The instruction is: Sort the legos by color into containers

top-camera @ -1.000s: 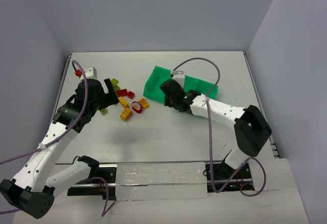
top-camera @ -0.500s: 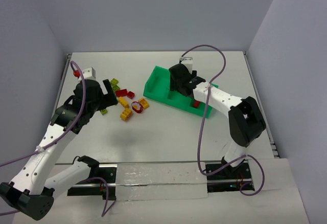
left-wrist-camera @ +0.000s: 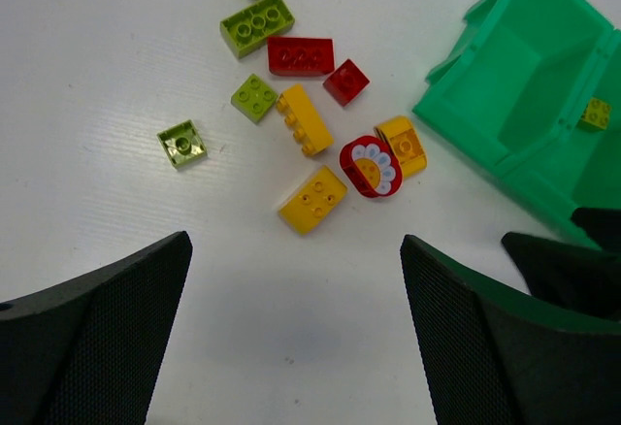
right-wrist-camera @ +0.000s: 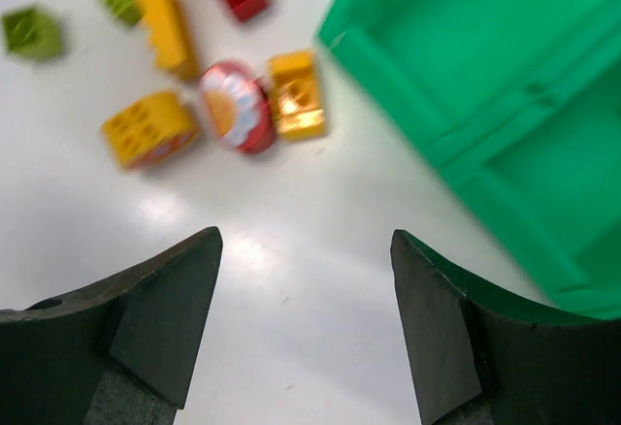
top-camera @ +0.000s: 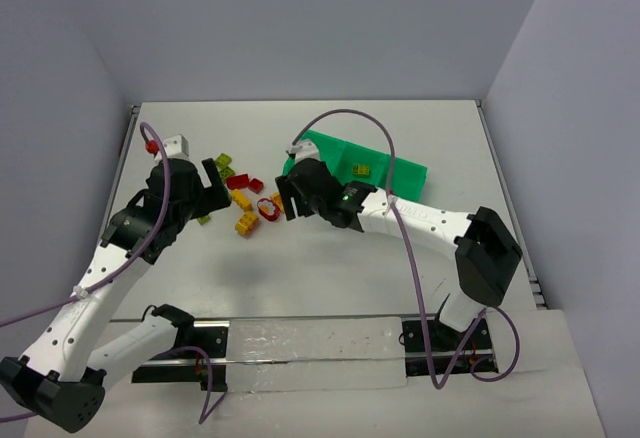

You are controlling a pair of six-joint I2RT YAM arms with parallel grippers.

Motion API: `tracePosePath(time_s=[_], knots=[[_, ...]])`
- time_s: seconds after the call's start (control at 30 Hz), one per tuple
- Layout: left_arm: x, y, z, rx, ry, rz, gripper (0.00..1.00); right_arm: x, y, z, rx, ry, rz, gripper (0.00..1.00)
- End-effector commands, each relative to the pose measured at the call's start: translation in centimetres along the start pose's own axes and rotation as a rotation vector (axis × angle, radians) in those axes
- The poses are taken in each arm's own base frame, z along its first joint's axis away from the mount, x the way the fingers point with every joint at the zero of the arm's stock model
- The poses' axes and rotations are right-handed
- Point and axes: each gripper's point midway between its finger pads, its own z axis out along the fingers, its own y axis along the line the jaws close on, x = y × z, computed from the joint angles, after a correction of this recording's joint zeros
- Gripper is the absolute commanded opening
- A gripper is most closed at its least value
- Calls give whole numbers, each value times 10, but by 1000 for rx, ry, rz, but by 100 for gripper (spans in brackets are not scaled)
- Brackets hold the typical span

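Loose legos lie on the white table left of the tray: olive-green bricks (left-wrist-camera: 257, 24), red bricks (left-wrist-camera: 300, 55), yellow bricks (left-wrist-camera: 311, 198) and a red rounded brick with a flower on it. The green tray (top-camera: 400, 168) sits at the back right. One olive-green brick (top-camera: 360, 170) lies in its middle compartment. My left gripper (left-wrist-camera: 293, 241) is open and empty, hovering just left of the pile (top-camera: 246, 223). My right gripper (right-wrist-camera: 305, 241) is open and empty over bare table, between the tray's near-left corner (right-wrist-camera: 340, 37) and the red flower brick (right-wrist-camera: 238, 105).
Grey walls close in the table at the back and both sides. The right arm (top-camera: 420, 218) stretches across the table in front of the tray, hiding part of it. A purple cable (top-camera: 340, 113) arcs above the tray.
My right gripper was shut near the tray, opened over it, then swung left to the tray's near-left corner beside the pile. The left arm barely moved.
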Motion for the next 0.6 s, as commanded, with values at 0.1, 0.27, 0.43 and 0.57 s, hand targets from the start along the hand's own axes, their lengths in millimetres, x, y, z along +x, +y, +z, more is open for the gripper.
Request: tracePosePath(time_s=[0.1,0.27,0.43,0.57], knots=[[47,-13,29,69,118,5,92,20,38,-8,-128,52,38,78],[70,-32,56,119,225,70,93,8,3,-18,-28,26,87,79],[91,-32,91,68,302,155,93,-13,-58,-46,65,-43,166,80],[102,-29,110,27,341,196,91,-29,-111,-77,162,-121,222,80]])
